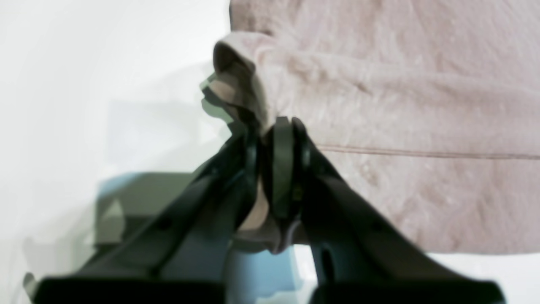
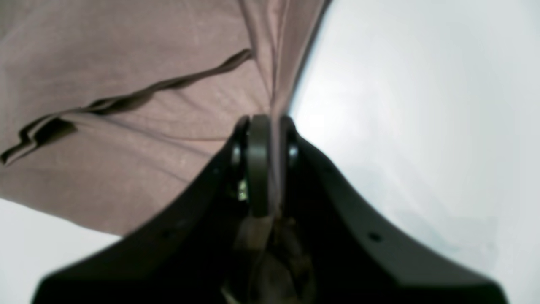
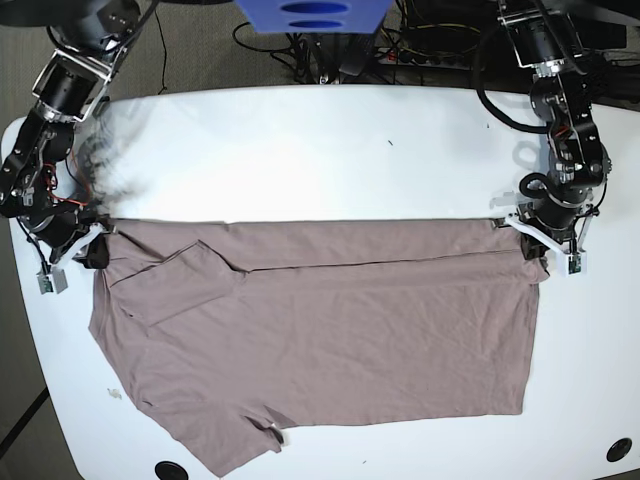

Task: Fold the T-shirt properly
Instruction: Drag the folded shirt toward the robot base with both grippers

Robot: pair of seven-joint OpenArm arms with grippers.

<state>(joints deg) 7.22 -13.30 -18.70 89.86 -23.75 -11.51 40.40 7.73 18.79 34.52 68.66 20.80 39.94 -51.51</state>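
Two arms flank the white table [image 3: 330, 150], both built of dark, blocky segments. The left arm [image 3: 560, 110] shows black housings with silvery metal joints and a thick black cable looping beside it; white brackets sit at its wrist, nearest the table's edge. The right arm [image 3: 45, 130] matches, with thin red and black wires bundled along its forearm. Up close, the left gripper [image 1: 274, 139] has matte black, flaring fingers with rounded tips; the right gripper [image 2: 263, 135] looks the same, small screw holes dotting its sides.
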